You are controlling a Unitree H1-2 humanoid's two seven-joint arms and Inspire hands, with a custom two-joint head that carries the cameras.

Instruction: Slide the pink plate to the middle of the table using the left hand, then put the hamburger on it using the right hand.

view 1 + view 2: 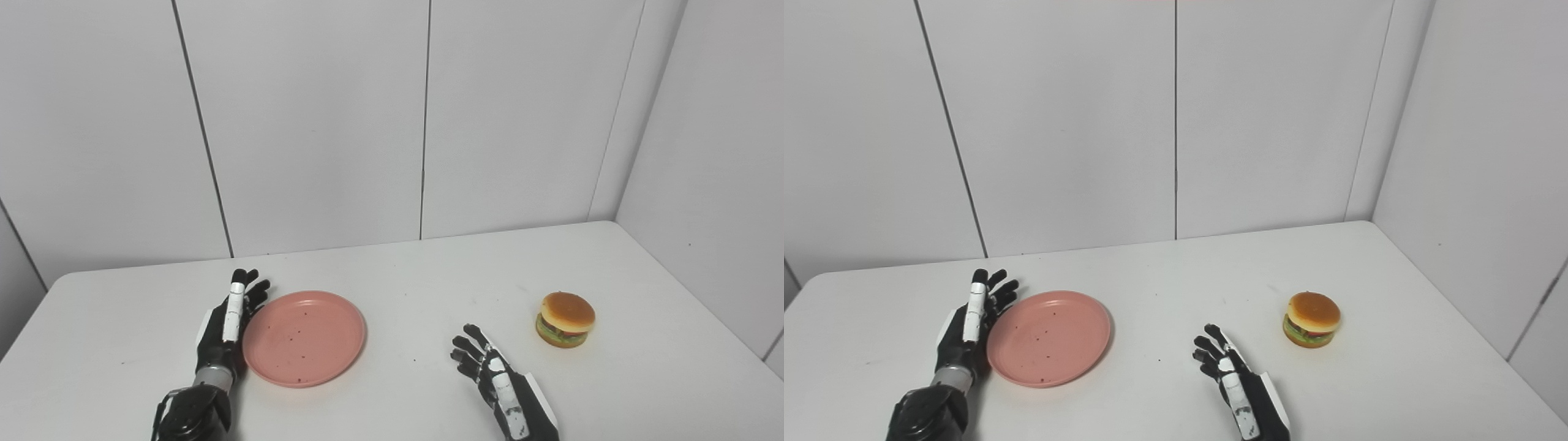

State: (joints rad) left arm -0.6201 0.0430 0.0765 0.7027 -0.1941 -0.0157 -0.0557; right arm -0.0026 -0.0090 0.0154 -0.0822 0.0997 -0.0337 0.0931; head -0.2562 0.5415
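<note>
A pink plate [304,337] lies flat on the white table, left of the middle, with dark crumbs on it. My left hand [228,323] stands edge-on against the plate's left rim, fingers stretched out and apart, holding nothing. A toy hamburger [565,319] sits upright on the right part of the table. My right hand [499,387] hovers open near the front edge, fingers spread and pointing up-left, well short of the hamburger and apart from it.
The white table [429,275] meets a panelled wall at the back and a side wall on the right. Its rounded left corner shows at the far left. Bare tabletop lies between the plate and the hamburger.
</note>
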